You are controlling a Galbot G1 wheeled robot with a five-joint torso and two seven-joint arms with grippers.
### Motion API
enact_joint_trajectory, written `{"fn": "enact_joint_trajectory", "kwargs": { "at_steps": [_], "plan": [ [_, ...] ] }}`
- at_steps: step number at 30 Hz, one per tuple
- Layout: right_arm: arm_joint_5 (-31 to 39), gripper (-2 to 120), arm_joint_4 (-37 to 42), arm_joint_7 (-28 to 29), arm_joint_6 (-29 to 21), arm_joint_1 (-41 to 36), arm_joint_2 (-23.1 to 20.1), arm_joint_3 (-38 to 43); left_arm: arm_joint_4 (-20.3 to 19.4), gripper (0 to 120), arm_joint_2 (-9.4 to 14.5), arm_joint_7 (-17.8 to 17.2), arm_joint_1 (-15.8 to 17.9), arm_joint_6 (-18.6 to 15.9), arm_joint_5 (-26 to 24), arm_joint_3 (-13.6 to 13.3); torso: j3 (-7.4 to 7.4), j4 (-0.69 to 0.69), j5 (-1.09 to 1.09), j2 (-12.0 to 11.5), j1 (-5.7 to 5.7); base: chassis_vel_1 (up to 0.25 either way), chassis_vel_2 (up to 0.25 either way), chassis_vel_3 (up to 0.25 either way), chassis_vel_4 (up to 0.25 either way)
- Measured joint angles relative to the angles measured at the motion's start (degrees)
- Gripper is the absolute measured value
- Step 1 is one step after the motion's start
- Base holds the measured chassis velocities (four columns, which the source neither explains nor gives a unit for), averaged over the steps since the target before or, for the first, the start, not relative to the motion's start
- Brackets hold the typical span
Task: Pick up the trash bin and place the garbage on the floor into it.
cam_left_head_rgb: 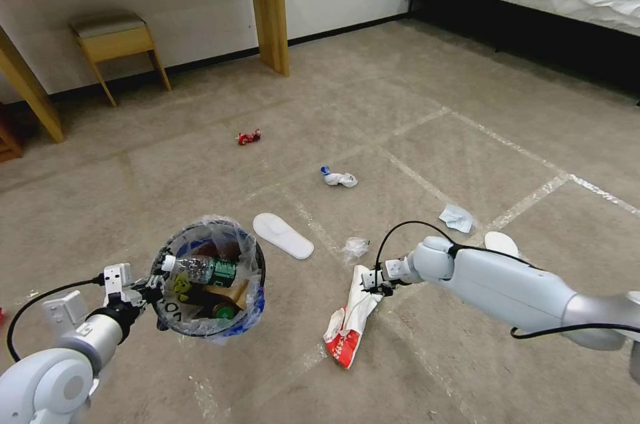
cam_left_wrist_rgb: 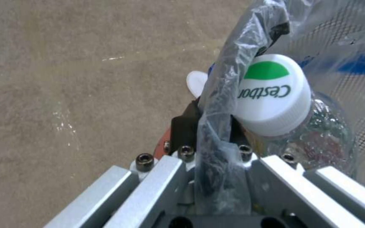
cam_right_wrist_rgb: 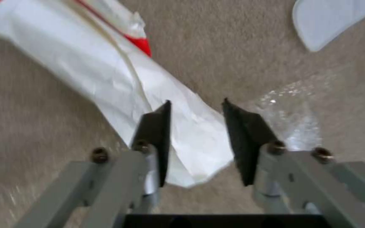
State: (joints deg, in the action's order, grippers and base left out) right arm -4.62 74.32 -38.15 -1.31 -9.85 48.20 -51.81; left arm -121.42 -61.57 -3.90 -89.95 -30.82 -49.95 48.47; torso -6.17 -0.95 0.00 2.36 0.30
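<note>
Left end effector (cam_left_head_rgb: 150,291) is clamping the trash bin (cam_left_head_rgb: 208,277) rim aloft; right end effector (cam_right_wrist_rgb: 195,126), fingers apart, is straddling the red-white wrapper (cam_left_head_rgb: 348,317) on the floor — should close squarely over its near end before lifting.

We are seeing the trash bin (cam_left_head_rgb: 208,277) hanging above the floor, its clear-and-blue bag puffing over the rim. A clear bottle (cam_left_head_rgb: 200,269) with a white cap (cam_left_wrist_rgb: 273,95) is lying inside it. On the carpet, a red-and-white paper bag (cam_left_head_rgb: 348,321) is lying flat. A white slipper sole (cam_left_head_rgb: 283,235), crumpled tissues (cam_left_head_rgb: 340,179) and a red wrapper (cam_left_head_rgb: 249,137) are lying farther off.
</note>
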Motion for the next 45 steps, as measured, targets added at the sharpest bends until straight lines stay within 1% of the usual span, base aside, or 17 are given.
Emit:
{"fn": "enact_joint_trajectory", "kwargs": {
  "at_steps": [2,4,5,7,8,10,13,16,20,24,26,30,36,39,42,44,45],
  "plan": [
    [-2.3,42,0.98,-0.25,0.63,-0.05,-0.58,0.39,0.01,1,0.08,-0.03,0.07,0.0,-0.03,-0.09,0.0,0.0,0.0,0.0,0.0,0.0,0.0,0.0,0.0],
    [-5.63,55,2.22,-0.99,1.37,-0.46,-1.28,0.65,0.14,1,0.18,-0.03,0.06,0.0,-0.02,-0.12,0.0,0.0,0.01,0.0,0.0,0.0,0.0,0.0,0.0],
    [-5.63,55,2.22,-0.99,1.37,-0.46,-1.28,0.65,0.14,1,0.18,-0.03,0.06,0.0,-0.02,-0.12,0.0,0.0,0.01,0.0,0.0,0.0,0.0,0.0,0.0],
    [-7.86,67,2.39,-1.4,2.03,-0.9,-1.13,0.26,0.29,1,0.2,0.03,-0.16,0.0,0.01,0.02,0.01,0.02,-0.01,0.0,0.0,0.0,0.0,0.0,0.0],
    [-7.86,67,2.39,-1.4,2.03,-0.9,-1.13,0.26,0.29,1,0.2,0.03,-0.16,0.0,0.01,0.02,0.01,0.02,-0.01,0.0,0.0,0.0,0.0,0.0,0.0],
    [-8.9,78,1.91,-1.48,2.25,-1.32,-0.38,-0.45,0.3,1,0.09,0.09,-0.41,0.0,0.04,0.22,0.0,0.02,0.01,0.0,0.0,0.0,0.0,0.0,0.0],
    [-9.52,82,1.55,-1.51,2.4,-1.53,0.02,-0.67,0.3,1,0.01,0.12,-0.52,0.02,0.08,0.28,0.01,0.03,0.01,0.0,0.0,0.0,0.0,0.0,0.0],
    [-11.18,98,1.25,-1.51,2.69,-2.31,0.37,-1.17,0.43,1,-0.39,0.21,-0.72,0.22,0.36,0.41,0.0,0.03,0.0,0.0,0.0,0.0,0.0,0.0,0.0],
    [-12.11,99,1.22,-0.72,2.85,-3.72,0.13,-0.62,0.44,1,-0.72,0.23,-0.72,0.29,0.57,0.4,0.0,0.01,0.01,0.0,0.0,0.0,0.0,0.0,0.0],
    [-12.74,100,0.78,1.96,3.0,-7.61,-0.7,3.51,0.42,1,-1.12,0.25,-0.84,0.32,1.0,0.25,0.01,0.03,0.01,0.0,0.0,0.0,0.0,0.0,0.0],
    [-11.91,100,1.03,3.36,2.85,-9.79,-1.43,5.67,0.42,1,-1.2,0.28,-0.91,0.36,1.23,0.23,0.01,0.04,0.0,0.0,0.0,0.0,0.0,0.0,0.0],
    [-5.74,100,4.55,8.37,-0.62,-16.77,-5.21,11.03,0.17,1,-1.34,0.33,-1.0,0.44,1.36,0.22,0.02,0.0,0.0,0.0,0.0,0.0,0.0,0.0,0.0],
    [-6.09,100,6.83,10.29,-1.66,-20.61,-7.79,14.78,0.34,1,-1.4,0.41,-0.67,0.49,1.57,-0.55,0.02,0.01,-0.02,0.0,0.0,0.0,0.0,0.0,0.0],
    [-4.1,100,7.68,11.95,-2.39,-23.81,-9.16,19.43,0.49,1,-1.41,0.46,-0.79,0.51,2.15,-1.26,0.01,0.03,0.02,0.0,0.0,0.0,0.0,0.0,0.0],
    [-3.23,100,7.7,12.26,-2.42,-24.65,-9.63,20.59,0.56,1,-1.3,0.55,-0.87,0.52,2.42,-1.53,0.02,0.01,-0.02,0.0,0.0,0.0,0.0,0.0,0.0],
    [7.36,100,8.49,13.12,-5.49,-25.18,-10.28,20.38,0.78,1,-1.25,0.61,-0.83,0.51,2.86,-1.84,0.01,0.01,0.01,0.0,0.0,0.0,0.0,0.0,0.0],
    [7.36,100,8.49,13.12,-5.49,-25.18,-10.28,20.38,0.78,1,-1.25,0.61,-0.83,0.51,2.86,-1.84,0.01,0.01,0.01,0.0,0.0,0.0,0.0,0.0,0.0]
  ]
}}
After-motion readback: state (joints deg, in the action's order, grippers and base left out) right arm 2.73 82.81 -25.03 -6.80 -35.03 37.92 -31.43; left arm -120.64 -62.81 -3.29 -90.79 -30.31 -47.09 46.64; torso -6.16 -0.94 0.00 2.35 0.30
